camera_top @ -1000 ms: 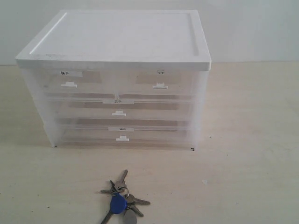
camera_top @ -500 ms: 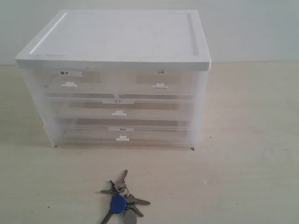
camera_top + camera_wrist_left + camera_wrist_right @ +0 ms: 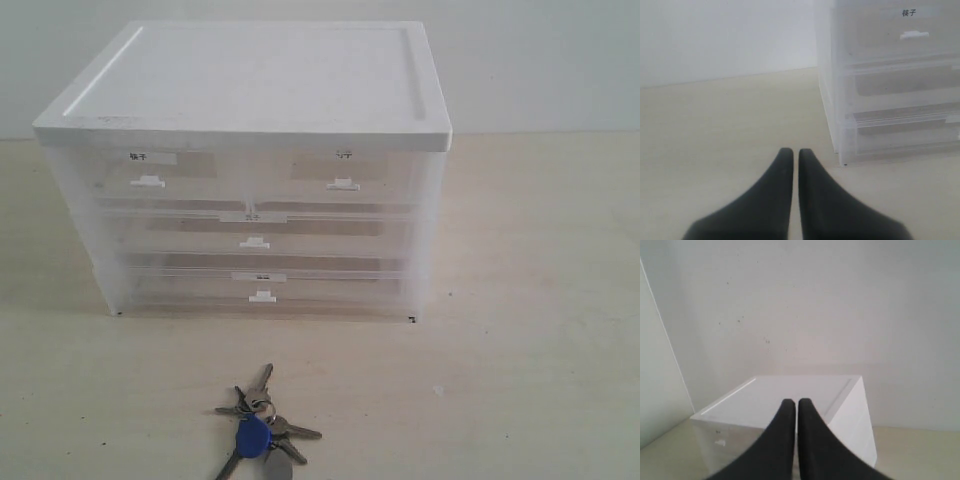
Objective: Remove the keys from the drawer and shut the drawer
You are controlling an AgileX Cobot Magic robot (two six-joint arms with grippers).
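Note:
The keys point(image 3: 258, 428) lie on the table in front of the cabinet, with the blue fob point(image 3: 253, 436) and the grey tag point(image 3: 277, 467) toward the near edge. The drawer point(image 3: 345, 172), upper right with a faint label and a white tab handle point(image 3: 342, 185), sits pushed in flush with the cabinet front. Neither gripper appears in the exterior view. My left gripper point(image 3: 791, 152) is shut and empty, low over the table beside the cabinet's corner. My right gripper point(image 3: 790, 402) is shut and empty, raised, facing the cabinet's white top point(image 3: 805, 390).
The white-topped translucent cabinet point(image 3: 250, 80) stands at the back of the pale wooden table point(image 3: 530, 330). Its upper-left drawer point(image 3: 150, 172) carries a dark label point(image 3: 909, 13); two full-width drawers point(image 3: 255, 242) lie below. A plain wall rises behind.

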